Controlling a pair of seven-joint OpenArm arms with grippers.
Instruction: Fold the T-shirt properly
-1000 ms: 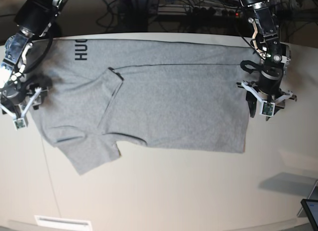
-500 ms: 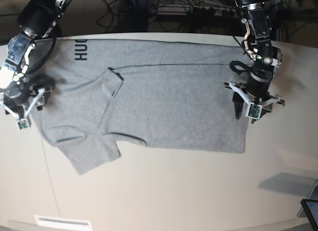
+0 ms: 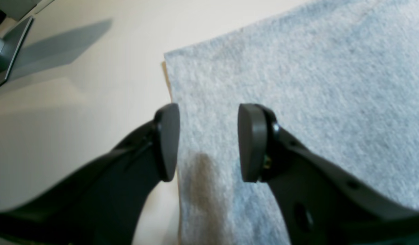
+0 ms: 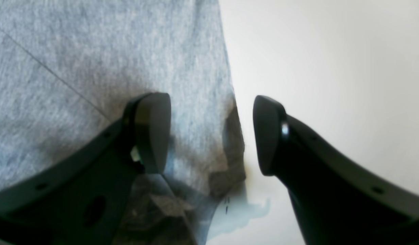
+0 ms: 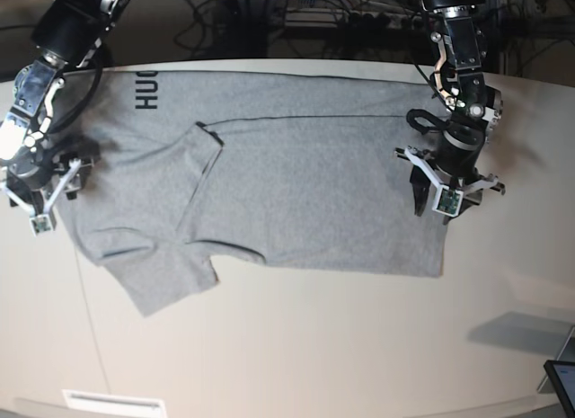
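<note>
We have the T-shirt (image 5: pixel 296 184) spread flat across the pale table (image 5: pixel 296 346), one long side already turned in over the body, a sleeve (image 5: pixel 162 279) sticking out toward the near edge and black lettering (image 5: pixel 146 88) showing at the far corner. Out at one end, the left gripper (image 5: pixel 437 195) sits over the hem side; from its wrist view the fingers (image 3: pixel 168 141) are apart and straddle the cloth's edge, one pad off on bare table, the other over the grey fabric (image 3: pixel 297 85). At the other end, the right gripper (image 5: pixel 40 209) is placed the same way over the opposite border, fingers (image 4: pixel 151 131) wide apart with the edge running between them, and nothing pinched.

We judge this as the reach-and-grasp step for the next fold: both arms lined up on opposite ends, neither holding yet. What we need next is for each gripper to drop onto the table, close on the edge, catch every layer, then lift together so the cloth carries over evenly without dragging the folded side loose.
</note>
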